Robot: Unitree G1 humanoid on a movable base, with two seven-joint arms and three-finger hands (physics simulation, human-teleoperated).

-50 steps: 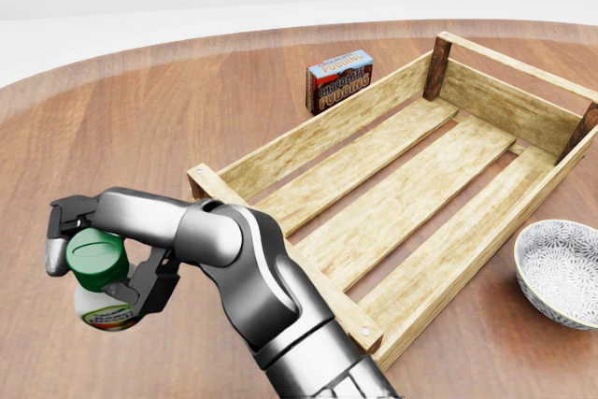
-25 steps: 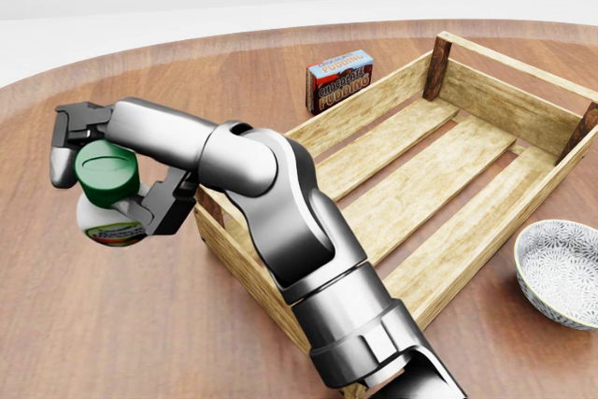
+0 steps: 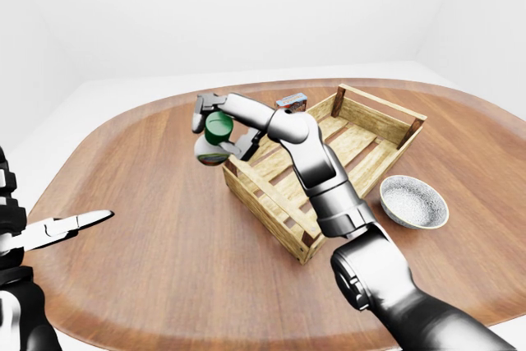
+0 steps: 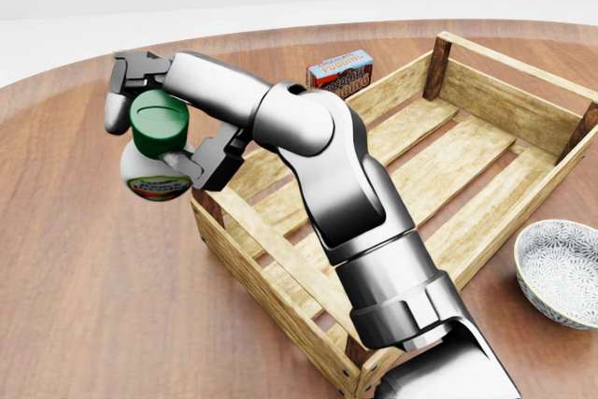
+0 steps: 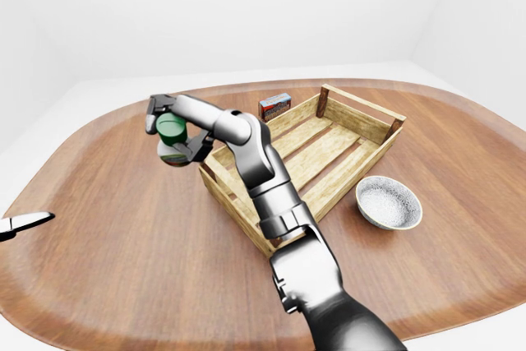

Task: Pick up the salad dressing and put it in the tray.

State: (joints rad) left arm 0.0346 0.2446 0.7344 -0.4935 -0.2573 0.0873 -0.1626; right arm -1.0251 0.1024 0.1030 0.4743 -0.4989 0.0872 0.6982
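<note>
The salad dressing bottle, white with a green cap, is in my right hand, whose fingers close round it. The hand holds it in the air, tilted, just left of the near-left corner of the wooden tray, outside its rim. The tray is a slatted crate lying diagonally across the right half of the head view, with nothing in it. My left hand shows at the left edge of the left-eye view, low over the table, fingers spread and empty.
A chocolate pudding box stands on the table just beyond the tray's long upper-left side. A patterned grey bowl sits at the right of the tray. The round wooden table extends left and below.
My right hand has lifted the bottle upward and to the right, from low at the left of the head view to beside the tray's left corner. The tray, box and bowl have not moved.
</note>
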